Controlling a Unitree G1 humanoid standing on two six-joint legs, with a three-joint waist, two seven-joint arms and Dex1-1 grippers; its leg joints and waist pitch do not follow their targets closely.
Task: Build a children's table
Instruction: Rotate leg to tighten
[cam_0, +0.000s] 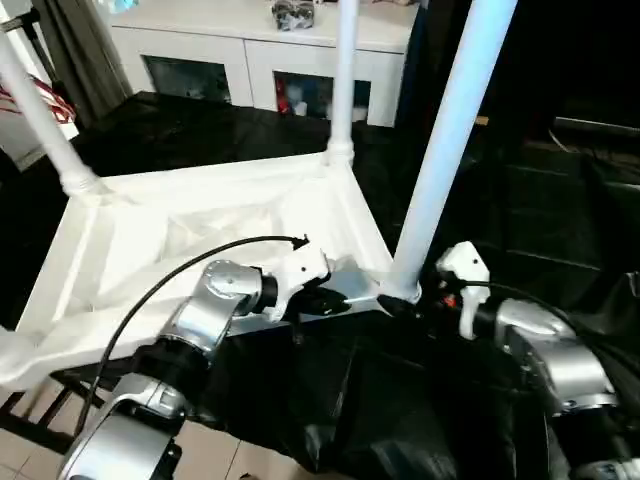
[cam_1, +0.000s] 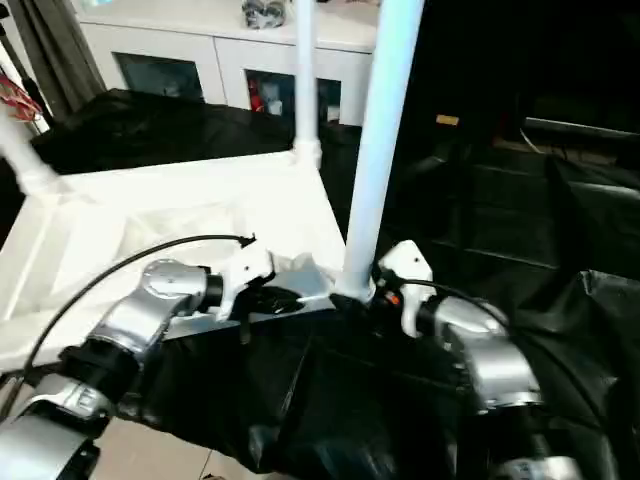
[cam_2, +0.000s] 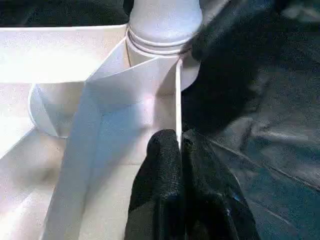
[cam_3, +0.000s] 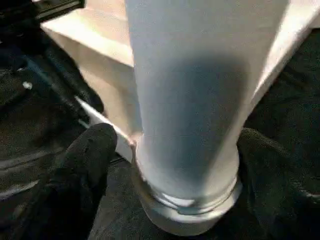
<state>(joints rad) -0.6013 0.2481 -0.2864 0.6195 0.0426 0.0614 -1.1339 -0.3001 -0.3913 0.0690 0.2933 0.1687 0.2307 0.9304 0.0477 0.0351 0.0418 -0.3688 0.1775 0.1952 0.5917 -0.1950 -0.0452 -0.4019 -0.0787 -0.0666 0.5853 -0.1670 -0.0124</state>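
White plastic children's table (cam_0: 230, 225) lies upside down on the black-draped tabletop (cam_0: 520, 230). Left pincer (cam_2: 179, 150) clamps its rim; right pincer (cam_3: 170, 165), apart, straddles the five-o'clock tubular leg (cam_0: 450, 150), apparently seated; withdrawing follows.

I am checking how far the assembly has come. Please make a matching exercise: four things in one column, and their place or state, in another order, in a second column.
Things:
1. left gripper
2. right gripper
3. nearest leg
4. white cabinet

Places or states:
a. stands behind the upturned table, with glass doors
b. fingers on either side of the nearest leg's base
c. shut on the thin edge of the table top
d. stands upright in the near corner socket

Pairs: 1-c, 2-b, 3-d, 4-a
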